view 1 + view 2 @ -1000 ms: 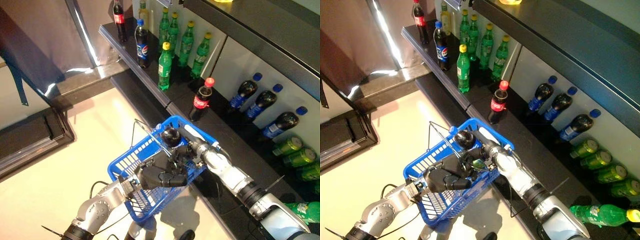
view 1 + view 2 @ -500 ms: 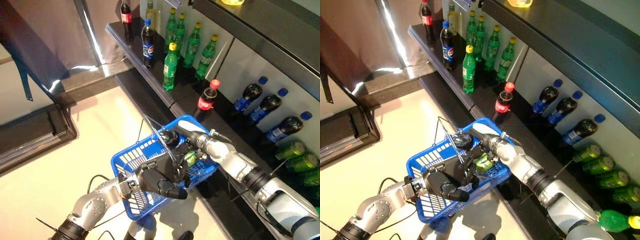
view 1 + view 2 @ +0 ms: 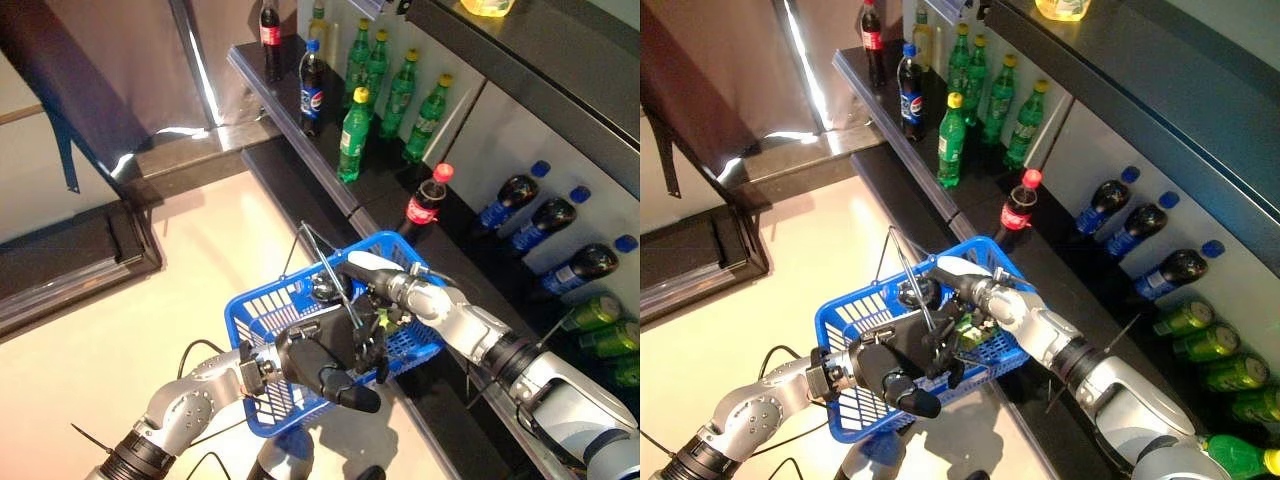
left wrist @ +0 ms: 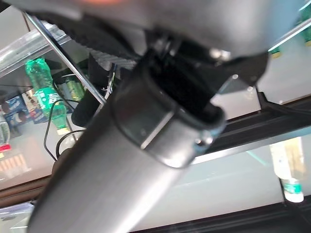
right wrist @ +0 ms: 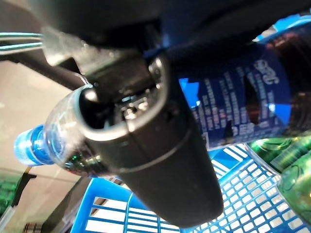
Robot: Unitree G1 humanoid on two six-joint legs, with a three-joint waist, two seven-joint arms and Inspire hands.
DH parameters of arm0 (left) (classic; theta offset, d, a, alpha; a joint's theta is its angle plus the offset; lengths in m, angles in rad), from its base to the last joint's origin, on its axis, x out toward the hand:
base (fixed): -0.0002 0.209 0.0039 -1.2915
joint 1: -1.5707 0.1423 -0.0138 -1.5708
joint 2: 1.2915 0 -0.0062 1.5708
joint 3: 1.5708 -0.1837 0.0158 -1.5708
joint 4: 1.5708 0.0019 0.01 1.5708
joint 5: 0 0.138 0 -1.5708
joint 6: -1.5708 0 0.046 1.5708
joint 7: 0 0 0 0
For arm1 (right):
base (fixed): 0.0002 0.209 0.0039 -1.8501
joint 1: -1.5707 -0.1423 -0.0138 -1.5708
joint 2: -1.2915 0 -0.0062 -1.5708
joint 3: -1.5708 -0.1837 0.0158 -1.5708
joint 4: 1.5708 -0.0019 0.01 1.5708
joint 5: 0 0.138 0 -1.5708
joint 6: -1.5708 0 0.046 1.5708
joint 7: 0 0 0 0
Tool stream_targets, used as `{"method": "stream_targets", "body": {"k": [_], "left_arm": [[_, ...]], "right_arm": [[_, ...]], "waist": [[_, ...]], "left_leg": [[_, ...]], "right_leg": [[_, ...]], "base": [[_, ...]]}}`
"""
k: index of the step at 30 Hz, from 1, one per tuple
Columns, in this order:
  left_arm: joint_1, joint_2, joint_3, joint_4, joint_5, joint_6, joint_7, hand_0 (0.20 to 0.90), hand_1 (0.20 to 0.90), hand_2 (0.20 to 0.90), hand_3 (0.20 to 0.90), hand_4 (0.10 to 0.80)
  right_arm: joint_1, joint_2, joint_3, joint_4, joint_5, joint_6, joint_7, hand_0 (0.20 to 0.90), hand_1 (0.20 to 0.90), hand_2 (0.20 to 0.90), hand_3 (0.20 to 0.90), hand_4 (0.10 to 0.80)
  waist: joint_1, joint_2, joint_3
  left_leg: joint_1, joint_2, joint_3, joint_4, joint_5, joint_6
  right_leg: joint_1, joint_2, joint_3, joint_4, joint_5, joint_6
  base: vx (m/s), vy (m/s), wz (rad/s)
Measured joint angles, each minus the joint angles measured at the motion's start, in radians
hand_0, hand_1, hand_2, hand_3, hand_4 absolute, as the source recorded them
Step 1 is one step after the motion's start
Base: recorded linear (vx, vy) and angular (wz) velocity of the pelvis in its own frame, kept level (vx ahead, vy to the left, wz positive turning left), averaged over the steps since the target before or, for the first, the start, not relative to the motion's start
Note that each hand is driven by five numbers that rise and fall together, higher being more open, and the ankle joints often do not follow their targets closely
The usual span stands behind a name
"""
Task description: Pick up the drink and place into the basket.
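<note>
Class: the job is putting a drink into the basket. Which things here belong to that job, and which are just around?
Job:
- dark bottle with a blue cap, gripped by the right hand
- blue basket, carried by the left hand

Around:
- green bottles standing on the shelf
- red-capped cola
- blue-capped bottles standing on the shelf

A dark shelf [image 3: 300, 150] is seen running along the right, with a lower dark ledge [image 3: 290, 200] beside the pale floor [image 3: 120, 340]. On the shelf, several green bottles [image 3: 354, 135] are stood upright near a blue-labelled cola bottle [image 3: 312, 74]; a red-capped cola bottle [image 3: 426, 203] is stood further along. Dark blue-capped bottles [image 3: 508, 198] and green cans [image 3: 592, 313] are stood upright beyond.
</note>
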Motion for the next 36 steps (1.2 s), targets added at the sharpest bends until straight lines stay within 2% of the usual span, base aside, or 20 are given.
{"method": "stream_targets", "body": {"k": [4, 11, 17, 27, 36], "left_arm": [[0.000, 0.014, 0.009, -0.020, 0.013, 0.000, -0.015, 0.300, 0.300, 0.300, 0.200, 0.100], [-0.001, 0.080, 0.014, -0.029, 0.033, 0.000, -0.055, 0.300, 0.300, 0.300, 0.200, 0.100], [-0.001, 0.115, 0.015, -0.029, 0.039, 0.000, -0.055, 0.300, 0.300, 0.300, 0.200, 0.100], [-0.001, 0.120, 0.021, -0.068, 0.039, 0.000, -0.055, 0.300, 0.300, 0.300, 0.200, 0.100], [-0.001, 0.120, 0.026, -0.103, 0.039, 0.000, -0.089, 0.300, 0.300, 0.300, 0.200, 0.100]], "right_arm": [[0.000, 0.003, 0.002, 0.002, -0.006, 0.000, 0.002, 0.300, 0.300, 0.300, 0.200, 0.100], [0.000, 0.029, 0.002, 0.009, -0.006, 0.000, 0.002, 0.300, 0.300, 0.300, 0.200, 0.100], [0.000, 0.047, 0.013, 0.009, -0.006, -0.011, 0.014, 0.300, 0.300, 0.300, 0.200, 0.100], [0.000, 0.059, 0.017, 0.024, -0.006, -0.024, 0.028, 0.300, 0.300, 0.300, 0.200, 0.100], [0.000, 0.081, 0.044, 0.025, -0.006, -0.047, 0.052, 0.300, 0.300, 0.300, 0.200, 0.100]], "waist": [[0.028, 0.000, 0.000], [0.076, -0.001, 0.000], [0.090, -0.003, 0.000], [0.112, -0.033, -0.002], [0.132, -0.033, -0.002]], "left_leg": [[-0.005, -0.004, -0.023, 0.000, 0.003, -0.004], [-0.005, -0.013, -0.063, 0.003, 0.005, -0.008], [-0.008, -0.019, -0.081, 0.010, 0.005, -0.009], [-0.022, -0.029, -0.100, 0.022, 0.004, -0.010], [-0.023, -0.034, -0.102, 0.025, 0.004, -0.010]], "right_leg": [[0.012, 0.000, -0.003, 0.000, -0.011, 0.006], [0.036, -0.004, -0.005, 0.000, -0.028, 0.014], [0.047, -0.010, -0.028, 0.000, -0.031, 0.016], [0.050, -0.014, -0.053, 0.000, -0.034, 0.019], [0.051, -0.016, -0.055, 0.000, -0.035, 0.020]], "base": [[-0.026, -0.027, 0.22], [-0.015, -0.010, 0.19], [-0.012, 0.004, 0.10], [0.006, -0.002, 0.07], [0.000, 0.001, 0.01]]}}
